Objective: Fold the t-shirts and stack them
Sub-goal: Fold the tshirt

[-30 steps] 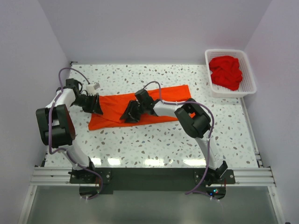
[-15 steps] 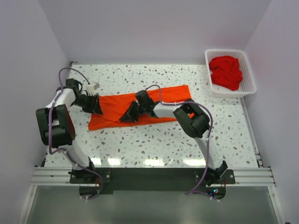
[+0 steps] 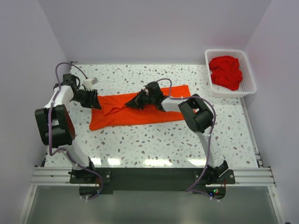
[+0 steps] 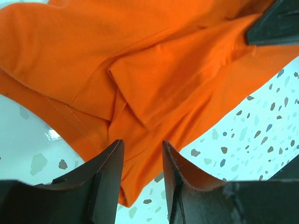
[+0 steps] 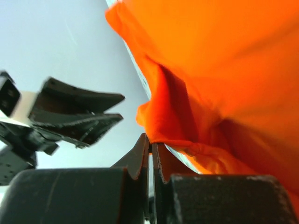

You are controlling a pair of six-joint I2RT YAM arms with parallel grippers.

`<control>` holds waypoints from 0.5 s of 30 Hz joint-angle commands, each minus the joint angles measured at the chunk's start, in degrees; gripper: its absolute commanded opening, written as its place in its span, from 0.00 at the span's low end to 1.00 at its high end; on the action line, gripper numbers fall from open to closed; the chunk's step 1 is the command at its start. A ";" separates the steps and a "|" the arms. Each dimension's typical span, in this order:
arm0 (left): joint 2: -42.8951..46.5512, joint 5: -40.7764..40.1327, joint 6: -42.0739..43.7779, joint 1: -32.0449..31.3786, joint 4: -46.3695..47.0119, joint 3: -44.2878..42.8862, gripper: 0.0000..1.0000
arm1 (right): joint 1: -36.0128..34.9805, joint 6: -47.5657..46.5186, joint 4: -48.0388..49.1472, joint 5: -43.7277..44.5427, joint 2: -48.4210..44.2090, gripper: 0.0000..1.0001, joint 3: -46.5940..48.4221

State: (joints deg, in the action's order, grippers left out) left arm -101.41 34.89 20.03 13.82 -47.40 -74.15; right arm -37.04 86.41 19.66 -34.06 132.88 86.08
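Right gripper (image 3: 131, 104) shifts forward, pinched shut on orange t-shirt (image 3: 140, 115); left gripper (image 3: 96, 103) half-open, holding nothing. First fold underway; red t-shirts (image 3: 225, 72) untouched in basket (image 3: 232, 94), nothing stacked.

Bright, even overhead light floods the speckled surface (image 3: 140, 144), laying four white glare patches along its near edge and only short, soft shadows under the arms. The top view is sharp, its bottom strip dull and grey. In the left wrist view the orange t-shirt (image 4: 154, 70) is crisp down to the stitching, with a glare spot on the surface at left; the near jaws sit dark and soft. The right wrist view is blurred: the cloth washes out and the left gripper (image 5: 114, 106) smears.
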 commanded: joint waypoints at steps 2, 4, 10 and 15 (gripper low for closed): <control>-1.68 2.28 -1.92 0.41 0.82 -2.93 0.44 | 1.35 3.50 7.85 -0.92 3.43 0.02 0.13; -2.39 2.72 -2.36 0.41 0.55 -3.28 0.44 | 1.79 4.20 8.90 -0.74 4.40 0.02 0.40; -3.27 5.62 -2.54 -0.29 0.11 -3.02 0.49 | 2.94 4.03 8.47 -0.83 6.34 0.32 2.16; -4.41 6.76 -5.34 -2.04 1.08 -0.74 0.48 | 2.41 4.29 8.73 -2.06 5.73 0.36 1.46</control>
State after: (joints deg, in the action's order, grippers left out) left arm -105.08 38.63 17.37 13.06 -47.33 -75.48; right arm -34.48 89.47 26.61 -34.57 137.64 86.54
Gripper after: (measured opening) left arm 0.487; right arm 0.354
